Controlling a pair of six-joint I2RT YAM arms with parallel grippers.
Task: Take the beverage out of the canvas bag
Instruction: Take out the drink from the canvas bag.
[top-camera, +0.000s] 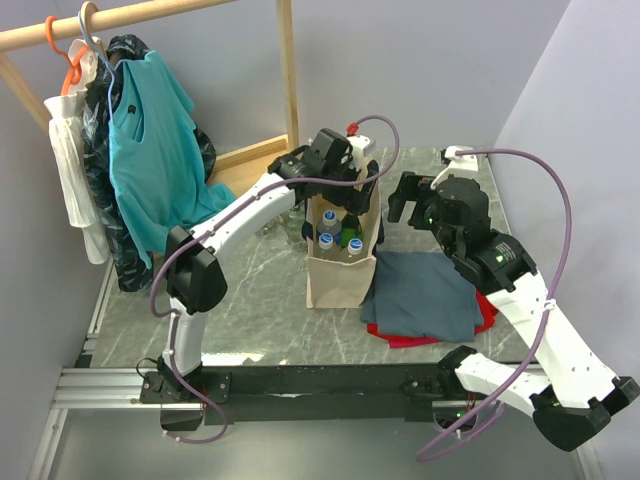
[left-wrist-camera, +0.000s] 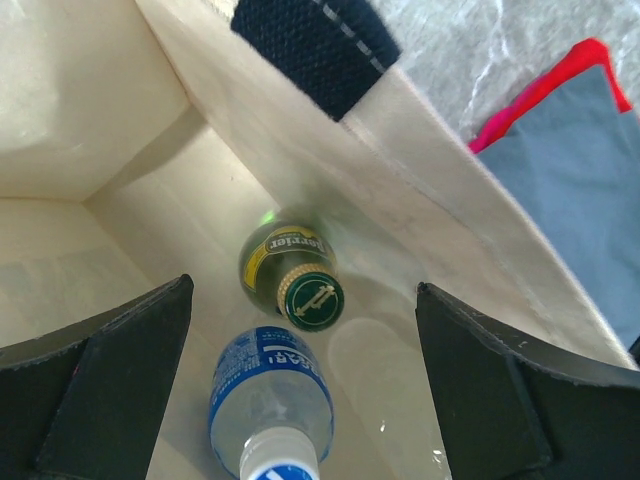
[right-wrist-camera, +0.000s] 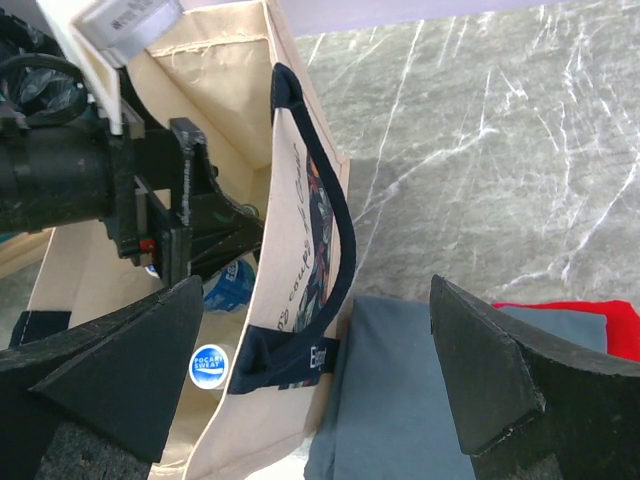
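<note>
Bottles all stand inside the canvas bag (top-camera: 338, 275), upright on the table, so no beverage is out yet. Left gripper (left-wrist-camera: 300, 380) hangs at the bag's open mouth with its jaws spread wide and empty. It is directly above a green glass bottle (left-wrist-camera: 292, 275) and a blue-labelled plastic bottle (left-wrist-camera: 270, 395). Right gripper (right-wrist-camera: 320, 400) hovers beside the bag, near a folded grey-blue cloth (top-camera: 425, 285), equally wide and holding nothing. Lowering, gripping and lifting a bottle all appear left to do.

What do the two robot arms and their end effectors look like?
The left arm and right arm have white shells with black joints; a lilac cable loops along each. The left end effector and right end effector have broad, black, wedge-shaped fingers.
</note>
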